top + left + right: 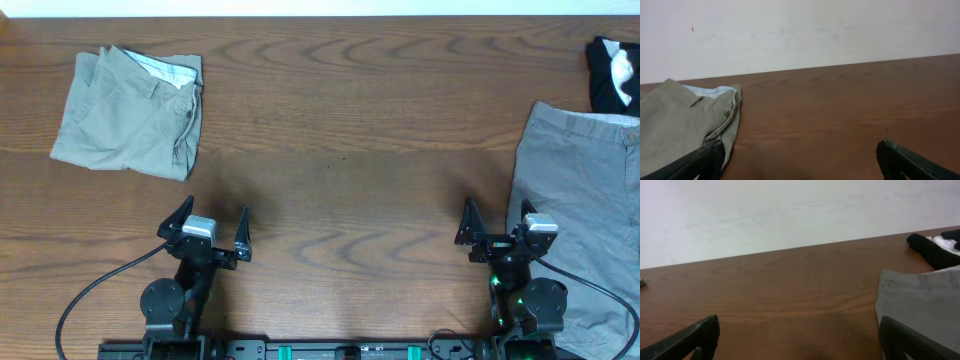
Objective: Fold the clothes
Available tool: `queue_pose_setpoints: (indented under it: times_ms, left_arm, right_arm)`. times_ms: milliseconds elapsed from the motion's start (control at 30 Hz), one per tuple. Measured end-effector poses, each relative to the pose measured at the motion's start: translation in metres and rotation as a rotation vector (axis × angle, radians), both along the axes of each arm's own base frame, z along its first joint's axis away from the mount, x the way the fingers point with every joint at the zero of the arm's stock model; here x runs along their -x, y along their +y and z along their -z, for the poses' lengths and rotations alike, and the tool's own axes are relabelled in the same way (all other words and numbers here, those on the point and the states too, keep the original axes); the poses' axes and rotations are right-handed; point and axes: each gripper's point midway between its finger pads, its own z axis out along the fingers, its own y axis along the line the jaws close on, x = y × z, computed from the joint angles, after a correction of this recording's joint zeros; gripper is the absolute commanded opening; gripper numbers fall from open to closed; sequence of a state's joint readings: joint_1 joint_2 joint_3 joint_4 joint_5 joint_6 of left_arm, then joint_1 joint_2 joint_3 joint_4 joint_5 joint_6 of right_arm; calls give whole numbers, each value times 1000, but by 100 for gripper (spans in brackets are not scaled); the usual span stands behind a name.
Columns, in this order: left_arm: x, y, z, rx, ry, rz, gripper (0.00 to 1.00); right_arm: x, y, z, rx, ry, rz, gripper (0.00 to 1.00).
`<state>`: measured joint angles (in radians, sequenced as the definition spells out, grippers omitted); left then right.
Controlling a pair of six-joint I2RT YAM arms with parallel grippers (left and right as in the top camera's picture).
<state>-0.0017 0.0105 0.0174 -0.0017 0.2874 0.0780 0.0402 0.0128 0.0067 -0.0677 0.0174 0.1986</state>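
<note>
The pale khaki-green shorts (130, 112) lie folded into a compact bundle at the far left of the table, whitish lining showing at the waistband. They also show in the left wrist view (680, 120). My left gripper (209, 228) is open and empty near the front edge, below and right of the shorts; in its own view (797, 160) the left finger overlaps the bundle's corner. My right gripper (495, 228) is open and empty at the front right, and in its own view (800, 340) the right finger overlaps the grey shorts.
Darker grey shorts (580, 200) lie spread at the right edge, beside my right gripper, and show in the right wrist view (920, 300). A small black-and-white garment (612, 72) sits at the far right corner. The wooden table (350, 150) spans the view.
</note>
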Motion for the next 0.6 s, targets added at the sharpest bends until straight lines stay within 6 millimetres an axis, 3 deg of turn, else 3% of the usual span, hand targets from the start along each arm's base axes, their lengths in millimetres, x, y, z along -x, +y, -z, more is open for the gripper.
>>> queue_pose_setpoints:
  times_ms: [600]
  left_arm:
    - [0, 0, 0, 0, 0, 0, 98]
  right_arm:
    - [0, 0, 0, -2, 0, 0, 99]
